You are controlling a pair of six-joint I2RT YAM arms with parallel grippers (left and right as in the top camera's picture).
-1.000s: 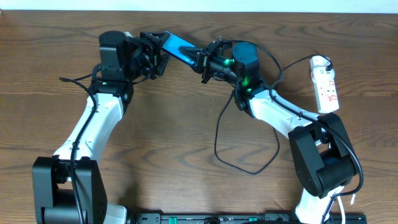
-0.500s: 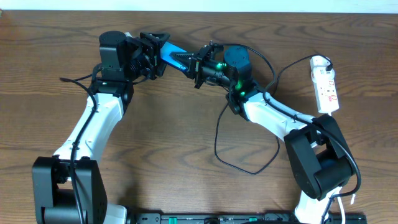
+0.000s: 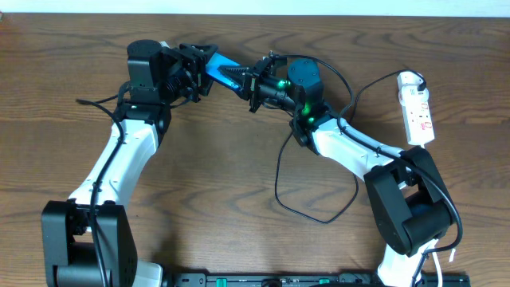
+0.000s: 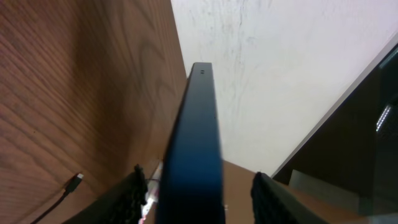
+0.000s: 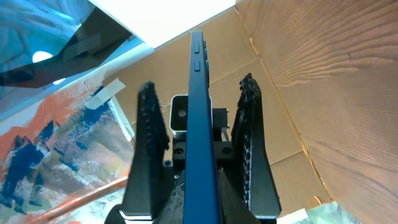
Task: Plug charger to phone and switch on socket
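I have the wooden table point(image 3: 239, 151) filling the overhead view; my two arms come in from the near edge and meet at the far middle. The charger point(image 3: 317, 218) lies in a loose black loop on the wood right of centre, near the right arm; the socket point(image 3: 417, 108) rests flat at the far right, well apart from both grippers. The phone point(image 3: 221, 67) is between the two grippers at the far middle, its blue screen showing from above. The right gripper point(image 3: 255, 80) is clamped tight on the phone's right end, across its thin edge. The left gripper point(image 3: 205, 70) straddles the left end with its jaws parted; in the right wrist view its toothed fingers point(image 5: 152, 140) stand clear of the phone on either side. In the left wrist view the plug tip point(image 4: 78, 178) lies loose on the table, apart from the phone.
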